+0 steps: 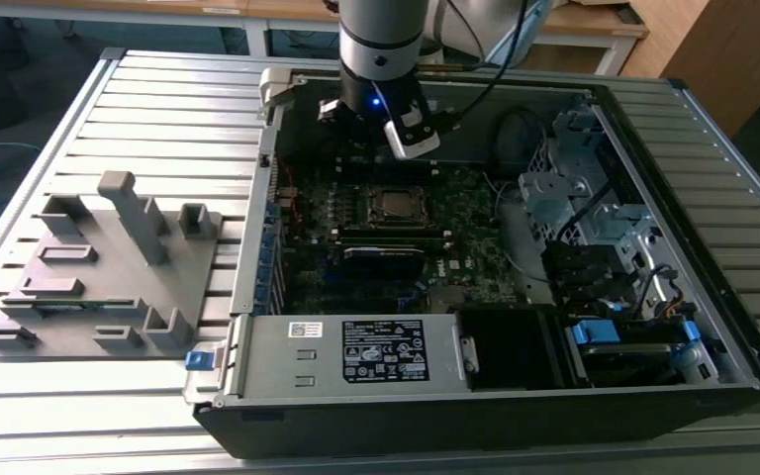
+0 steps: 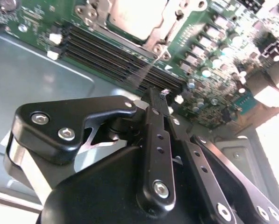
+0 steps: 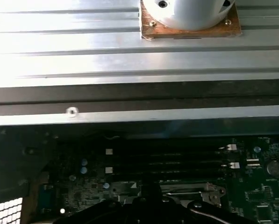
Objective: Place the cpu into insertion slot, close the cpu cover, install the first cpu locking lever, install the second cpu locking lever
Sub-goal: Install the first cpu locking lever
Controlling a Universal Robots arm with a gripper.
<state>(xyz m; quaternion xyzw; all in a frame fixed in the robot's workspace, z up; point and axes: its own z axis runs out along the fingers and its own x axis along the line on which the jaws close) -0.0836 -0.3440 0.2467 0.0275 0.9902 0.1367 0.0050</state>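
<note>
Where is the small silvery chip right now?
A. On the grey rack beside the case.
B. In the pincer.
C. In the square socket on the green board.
C: the cpu lies flat in the slot amid the board, inside the open case.

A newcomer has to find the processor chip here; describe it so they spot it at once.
Look inside the open computer case lying on the slatted metal table, at the green circuit board on its floor. Near the board's middle sits the chip, a small flat square with a dull silvery top, unlike the long narrow black memory slots beside it.
</note>
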